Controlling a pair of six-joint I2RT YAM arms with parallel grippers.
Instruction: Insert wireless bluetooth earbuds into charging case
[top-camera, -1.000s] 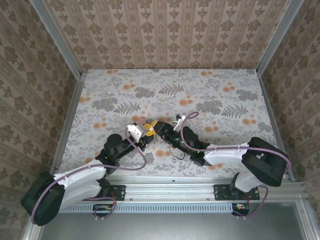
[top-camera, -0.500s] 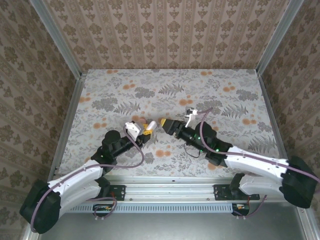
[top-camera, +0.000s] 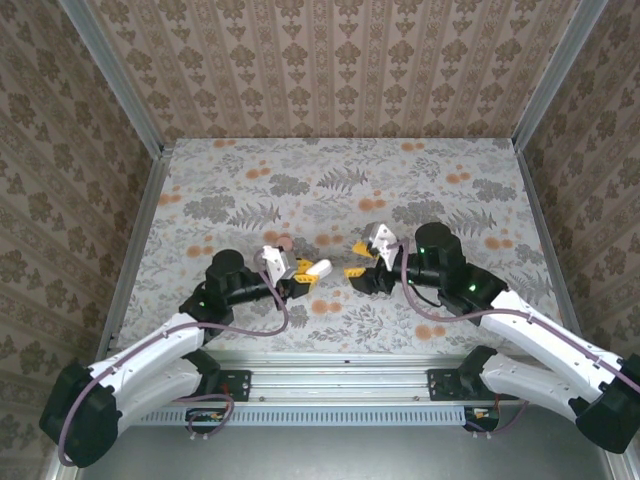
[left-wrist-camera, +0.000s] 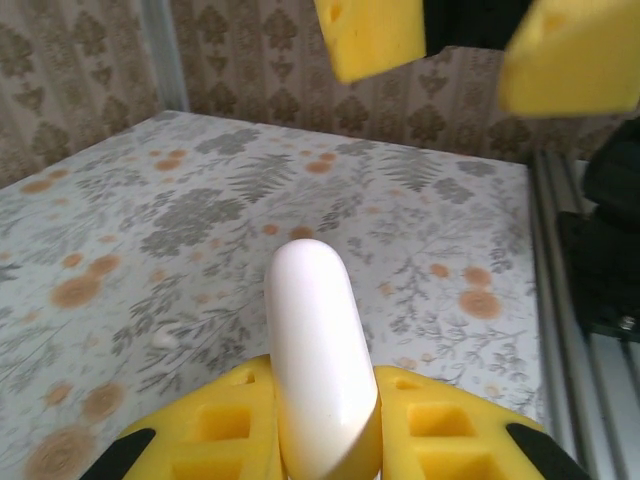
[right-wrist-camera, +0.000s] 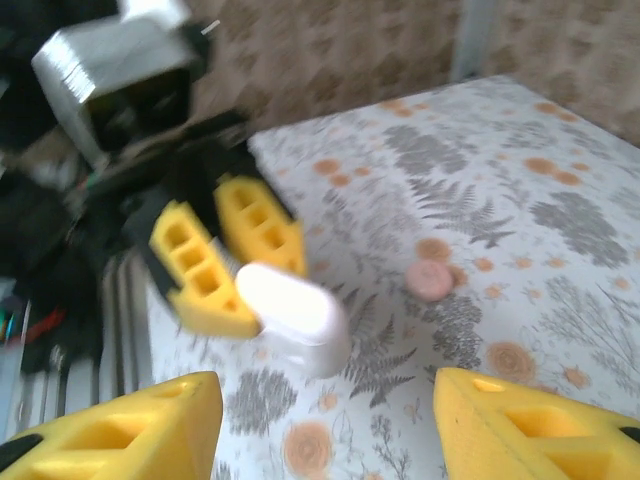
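the charging case (left-wrist-camera: 312, 340), base hidden, is clamped by the left end effector (top-camera: 300, 276); the right end effector (top-camera: 358, 272) is seen open, empty.

Left pincer (top-camera: 306, 272) clamped; right pincer (top-camera: 360, 266) spread, facing it.

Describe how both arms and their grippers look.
Both the left arm and right arm have white links, black joints and a looping purple cable. The left gripper and right gripper carry blocky yellow fingers with rectangular hollows.
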